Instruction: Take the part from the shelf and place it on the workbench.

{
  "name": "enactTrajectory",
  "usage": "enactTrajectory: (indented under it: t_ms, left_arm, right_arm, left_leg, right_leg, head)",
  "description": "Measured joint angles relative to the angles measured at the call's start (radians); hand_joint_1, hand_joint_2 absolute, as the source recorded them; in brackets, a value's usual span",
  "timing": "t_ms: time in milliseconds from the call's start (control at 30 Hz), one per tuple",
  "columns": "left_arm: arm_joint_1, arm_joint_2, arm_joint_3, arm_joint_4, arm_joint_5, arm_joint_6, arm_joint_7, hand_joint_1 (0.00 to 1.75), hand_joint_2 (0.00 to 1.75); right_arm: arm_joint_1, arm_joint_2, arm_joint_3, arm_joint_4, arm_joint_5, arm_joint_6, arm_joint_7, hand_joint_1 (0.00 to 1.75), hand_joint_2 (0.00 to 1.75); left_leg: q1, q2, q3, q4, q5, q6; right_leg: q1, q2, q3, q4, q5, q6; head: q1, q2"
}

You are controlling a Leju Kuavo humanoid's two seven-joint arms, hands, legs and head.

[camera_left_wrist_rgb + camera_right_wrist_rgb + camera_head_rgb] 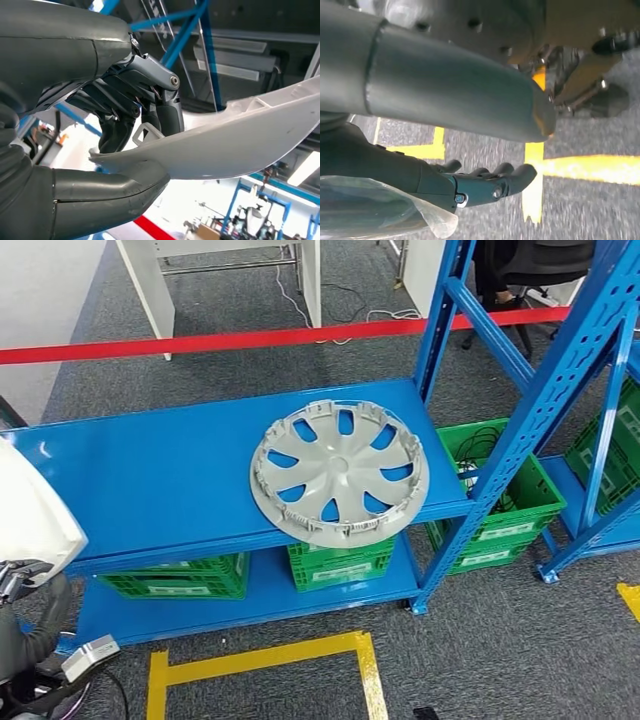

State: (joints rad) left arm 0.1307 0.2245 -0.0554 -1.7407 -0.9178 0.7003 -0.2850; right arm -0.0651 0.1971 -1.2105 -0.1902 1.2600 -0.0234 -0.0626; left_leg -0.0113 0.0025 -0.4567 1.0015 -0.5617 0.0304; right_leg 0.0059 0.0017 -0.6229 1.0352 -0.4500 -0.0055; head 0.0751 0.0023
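A pale grey wheel cover (340, 472) lies flat on the upper blue shelf board (151, 480), its rim overhanging the front edge. In the left wrist view my left hand (143, 115) grips the rim of another pale grey part (241, 145), thumb on one face and dark fingers on the other. That held part (34, 510) shows as a white shape at the head view's left edge, off the shelf. My right hand (486, 185) hangs over the carpet with its fingers stretched out and nothing in them.
Green crates (340, 562) stand on the lower shelf board, and another green crate (502, 495) sits at the right. Blue rack posts (528, 410) rise at the right. Red tape (226, 340) runs behind the shelf; yellow floor tape (264, 652) marks the carpet in front.
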Motion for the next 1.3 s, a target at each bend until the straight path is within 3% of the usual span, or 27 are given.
enactTrajectory:
  t_ms: [67, 100, 167, 233, 267, 300, 333, 400, 467, 533, 600, 633, 733, 767, 800, 833, 900, 967, 1000, 1067, 1100, 1133, 1167, 1233, 1267, 1300]
  left_arm:
    - [0.000, 0.001, 0.002, -0.003, 0.000, 0.000, 0.000, 1.75, 1.75]
    - [-0.001, 0.001, 0.002, -0.004, 0.000, 0.000, 0.000, 1.75, 1.75]
    - [-0.001, 0.001, 0.002, -0.006, 0.000, 0.000, 0.000, 1.75, 1.75]
    - [0.001, 0.000, 0.002, -0.007, 0.000, 0.000, 0.000, 1.75, 1.75]
    - [0.002, 0.000, 0.002, -0.007, 0.000, 0.000, 0.000, 1.75, 1.75]
    - [0.002, 0.000, 0.002, -0.007, 0.000, 0.000, 0.000, 1.75, 1.75]
    - [0.002, -0.001, 0.002, -0.007, 0.000, 0.000, 0.000, 1.75, 1.75]
    - [0.002, -0.001, 0.002, -0.007, 0.000, 0.000, 0.000, 1.75, 1.75]
    - [0.002, -0.001, 0.002, -0.008, 0.000, 0.000, 0.000, 1.75, 1.75]
    - [0.001, -0.001, 0.003, -0.009, 0.001, 0.000, 0.000, 1.75, 1.75]
    - [0.003, 0.000, 0.003, -0.009, 0.004, 0.000, 0.001, 1.75, 1.75]
    - [0.004, 0.001, 0.004, -0.010, 0.005, 0.000, 0.001, 1.75, 1.75]
    - [0.007, 0.006, 0.008, -0.010, 0.012, 0.000, 0.002, 1.75, 1.75]
    - [0.009, 0.007, 0.008, -0.010, 0.014, 0.000, 0.002, 1.75, 1.75]
    - [0.010, 0.008, 0.009, -0.010, 0.016, 0.000, 0.001, 1.75, 1.75]
    - [0.010, 0.008, 0.009, -0.010, 0.018, 0.000, -0.001, 1.75, 1.75]
    - [0.009, 0.009, 0.009, -0.011, 0.022, 0.000, -0.009, 1.75, 1.75]
    - [0.005, 0.011, 0.009, -0.014, 0.025, 0.000, -0.017, 1.75, 1.75]
    - [0.003, 0.011, 0.008, -0.015, 0.026, 0.000, -0.019, 1.75, 1.75]
    - [0.000, 0.013, 0.008, -0.016, 0.027, 0.000, -0.021, 1.75, 1.75]
    - [-0.002, 0.013, 0.008, -0.016, 0.028, 0.000, -0.022, 1.75, 1.75]
    - [-0.003, 0.013, 0.007, -0.017, 0.028, 0.000, -0.023, 1.75, 1.75]
    - [-0.005, 0.013, 0.006, -0.017, 0.029, 0.000, -0.024, 1.75, 1.75]
    - [-0.006, 0.012, 0.006, -0.017, 0.033, 0.000, -0.029, 1.75, 1.75]
    - [-0.005, 0.012, 0.007, -0.017, 0.036, 0.000, -0.032, 1.75, 1.75]
    - [-0.004, 0.012, 0.008, -0.017, 0.041, 0.000, -0.035, 1.75, 1.75]
  right_arm:
    - [0.001, 0.001, 0.000, 0.000, 0.000, 0.000, 0.000, 0.00, 0.00]
    - [0.001, 0.001, 0.000, 0.000, 0.000, 0.000, 0.000, 0.00, 0.00]
    - [0.001, 0.001, 0.000, 0.000, 0.000, 0.000, 0.000, 0.00, 0.00]
    - [0.001, 0.001, 0.000, 0.000, 0.000, 0.000, 0.000, 0.00, 0.00]
    - [0.001, 0.001, 0.000, 0.000, 0.000, 0.000, 0.000, 0.00, 0.00]
    - [0.001, 0.001, 0.000, 0.000, 0.000, 0.000, 0.000, 0.00, 0.00]
    - [0.000, 0.001, 0.000, 0.000, 0.000, 0.000, 0.000, 0.00, 0.00]
    - [-0.001, 0.001, 0.000, 0.000, 0.000, 0.000, 0.000, 0.00, 0.00]
    - [-0.004, 0.001, 0.000, 0.000, 0.000, 0.000, 0.000, 0.00, 0.00]
    - [-0.005, 0.001, 0.000, 0.000, -0.001, 0.001, -0.001, 0.00, 0.00]
    - [-0.003, 0.001, 0.000, 0.000, -0.003, 0.001, -0.001, 0.00, 0.00]
    - [-0.002, 0.001, 0.000, 0.000, -0.003, 0.001, -0.002, 0.00, 0.00]
    - [-0.002, 0.001, 0.000, 0.001, -0.003, 0.001, -0.002, 0.00, 0.00]
    - [-0.002, 0.001, 0.000, 0.001, -0.003, 0.001, -0.003, 0.00, 0.00]
    - [-0.002, 0.001, 0.000, 0.001, -0.004, 0.001, -0.003, 0.00, 0.00]
    - [-0.002, 0.001, 0.000, 0.001, -0.005, 0.001, -0.003, 0.00, 0.00]
    - [-0.002, 0.001, 0.000, 0.001, -0.009, 0.001, -0.004, 0.00, 0.00]
    - [-0.003, 0.001, 0.000, 0.001, -0.014, 0.001, -0.006, 0.00, 0.00]
    - [-0.003, 0.001, 0.000, 0.001, -0.016, 0.001, -0.007, 0.00, 0.00]
    - [-0.002, 0.001, 0.000, 0.001, -0.020, 0.001, -0.009, 0.00, 0.00]
    - [-0.001, 0.001, -0.001, 0.001, -0.021, 0.001, -0.009, 0.00, 0.00]
    - [0.000, 0.001, -0.001, 0.001, -0.021, 0.000, -0.009, 0.00, 0.00]
    - [0.000, 0.001, -0.001, 0.001, -0.022, 0.000, -0.009, 0.00, 0.00]
    - [0.000, 0.001, -0.001, 0.001, -0.023, -0.001, -0.009, 0.00, 0.00]
    - [0.000, 0.001, -0.001, 0.001, -0.023, -0.001, -0.009, 0.00, 0.00]
    - [0.000, 0.001, -0.001, 0.001, -0.024, -0.001, -0.008, 0.00, 0.00]
  left_leg:
    - [-0.001, 0.002, -0.008, -0.014, 0.020, -0.004]
    - [0.002, 0.003, -0.014, -0.021, 0.032, -0.002]
    - [0.009, 0.007, -0.036, -0.031, 0.059, 0.001]
    - [0.009, 0.008, -0.066, -0.029, 0.081, 0.003]
    - [0.009, 0.010, -0.081, -0.027, 0.091, 0.002]
    - [0.009, 0.011, -0.095, -0.024, 0.101, 0.001]
    - [0.009, 0.012, -0.110, -0.020, 0.109, -0.001]
    - [0.010, 0.012, -0.135, -0.009, 0.123, -0.007]
    - [0.008, 0.012, -0.152, 0.002, 0.135, -0.017]
    - [0.006, 0.013, -0.159, 0.006, 0.150, -0.027]
    - [0.007, 0.011, -0.166, 0.011, 0.149, -0.037]
    - [0.009, 0.009, -0.174, 0.030, 0.121, -0.043]
    - [0.014, 0.006, -0.209, 0.189, -0.027, -0.057]
    - [0.015, 0.006, -0.215, 0.246, -0.053, -0.060]
    - [0.016, 0.006, -0.210, 0.280, -0.055, -0.060]
    - [0.016, 0.005, -0.190, 0.281, -0.037, -0.059]
    - [0.015, 0.003, -0.103, 0.172, 0.014, -0.052]
    - [0.012, 0.000, -0.011, 0.029, 0.020, -0.041]
    - [0.010, -0.001, 0.010, -0.012, 0.012, -0.037]
    - [0.006, -0.001, 0.009, -0.033, 0.017, -0.026]
    - [0.007, 0.001, -0.001, -0.036, 0.029, -0.019]
    - [0.009, 0.003, -0.012, -0.038, 0.041, -0.010]
    - [0.011, 0.006, -0.027, -0.041, 0.056, -0.004]
    - [0.011, 0.008, -0.060, -0.041, 0.083, 0.004]
    - [0.010, 0.008, -0.077, -0.040, 0.096, 0.004]
    - [0.009, 0.009, -0.094, -0.038, 0.109, 0.003]
  right_leg:
    - [-0.003, 0.000, -0.005, -0.005, 0.012, 0.013]
    - [-0.002, 0.000, -0.012, 0.000, 0.001, 0.018]
    - [-0.003, 0.001, -0.038, 0.060, -0.074, 0.028]
    - [-0.006, 0.001, -0.067, 0.183, -0.162, 0.039]
    - [-0.008, 0.000, -0.073, 0.236, -0.177, 0.042]
    - [-0.008, 0.000, -0.066, 0.263, -0.169, 0.045]
    - [-0.009, 0.000, -0.043, 0.255, -0.141, 0.046]
    - [-0.010, -0.001, 0.048, 0.143, -0.091, 0.046]
    - [-0.009, 0.001, 0.143, -0.001, -0.102, 0.038]
    - [-0.006, 0.002, 0.171, -0.059, -0.121, 0.024]
    - [-0.007, -0.001, 0.153, -0.059, -0.108, 0.006]
    - [-0.008, -0.004, 0.143, -0.060, -0.097, -0.003]
    - [-0.008, -0.007, 0.110, -0.057, -0.062, -0.018]
    - [-0.007, -0.008, 0.097, -0.054, -0.051, -0.018]
    - [-0.007, -0.008, 0.080, -0.049, -0.041, -0.018]
    - [-0.006, -0.008, 0.063, -0.044, -0.032, -0.016]
    - [-0.006, -0.007, 0.033, -0.031, -0.018, -0.012]
    - [-0.004, -0.006, 0.015, -0.023, -0.003, -0.003]
    - [-0.003, -0.005, 0.010, -0.023, 0.005, 0.003]
    - [-0.004, -0.005, 0.005, -0.028, 0.024, 0.017]
    - [-0.005, -0.004, -0.001, -0.026, 0.020, 0.022]
    - [-0.006, -0.003, -0.010, -0.013, -0.002, 0.028]
    - [-0.006, -0.002, -0.025, 0.021, -0.045, 0.032]
    - [-0.008, -0.002, -0.058, 0.138, -0.151, 0.039]
    - [-0.009, -0.002, -0.068, 0.201, -0.181, 0.042]
    - [-0.009, -0.002, -0.066, 0.245, -0.184, 0.044]
  head:
    - [-0.002, 0.000]
    - [-0.003, 0.000]
    - [0.000, 0.000]
    - [0.003, 0.000]
    - [0.004, 0.000]
    - [0.004, 0.000]
    - [0.004, 0.000]
    - [0.004, 0.000]
    - [0.003, 0.000]
    - [0.002, 0.000]
    - [0.002, 0.000]
    - [0.000, 0.000]
    - [-0.006, 0.000]
    - [-0.007, 0.000]
    - [-0.007, 0.000]
    - [-0.007, 0.000]
    - [-0.007, 0.000]
    - [-0.006, 0.000]
    - [-0.006, 0.000]
    - [-0.006, 0.000]
    - [-0.008, 0.000]
    - [-0.007, 0.000]
    - [-0.006, 0.000]
    - [-0.003, 0.000]
    - [-0.002, 0.000]
    - [-0.002, 0.000]
